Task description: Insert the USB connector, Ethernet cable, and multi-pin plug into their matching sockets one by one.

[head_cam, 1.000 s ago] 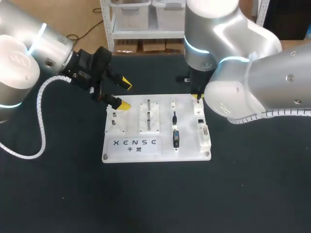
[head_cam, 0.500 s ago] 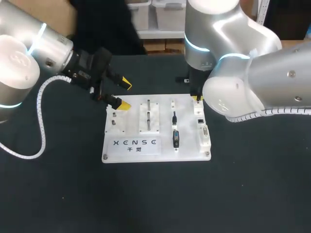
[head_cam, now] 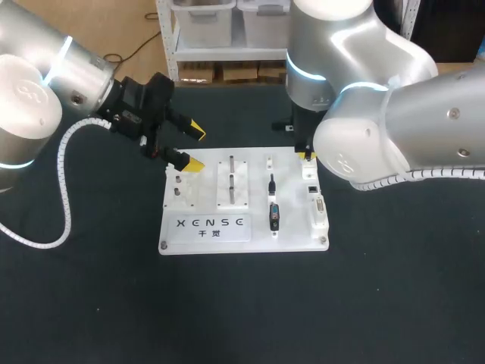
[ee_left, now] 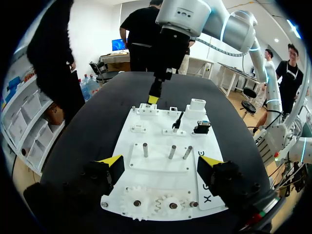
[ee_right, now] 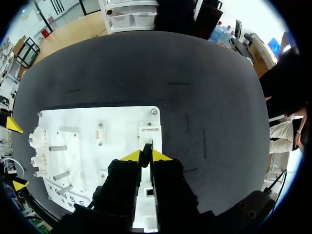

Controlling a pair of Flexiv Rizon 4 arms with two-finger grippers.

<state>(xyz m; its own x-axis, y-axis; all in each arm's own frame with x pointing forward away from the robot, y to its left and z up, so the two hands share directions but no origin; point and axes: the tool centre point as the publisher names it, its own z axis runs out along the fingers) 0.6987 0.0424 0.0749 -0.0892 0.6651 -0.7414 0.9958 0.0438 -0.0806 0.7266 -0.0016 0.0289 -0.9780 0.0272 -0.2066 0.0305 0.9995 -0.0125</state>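
A white practice board [head_cam: 242,241] lies mid-table. Its middle column carries the black Ethernet plug [head_cam: 271,183] and, nearer me, the dark multi-pin plug [head_cam: 274,217]. The white socket strip [head_cam: 314,199] runs along its right edge. My right gripper [head_cam: 307,155] stands over the far end of that strip. In the right wrist view the right gripper [ee_right: 145,156] is shut on a thin dark USB connector, just above a white socket block [ee_right: 150,131]. My left gripper [head_cam: 193,146] hangs open over the board's far left corner; in its own view the left gripper [ee_left: 161,163] holds nothing.
Metal pegs [head_cam: 231,180] stand in a clear block on the board, with small gears [ee_left: 153,204] at its left end under the left gripper. Dark tabletop [head_cam: 242,311] surrounds the board on all sides.
My left gripper stays where it was; the right one has moved slightly to the left. The right arm's elbow has drifted slightly to the left.
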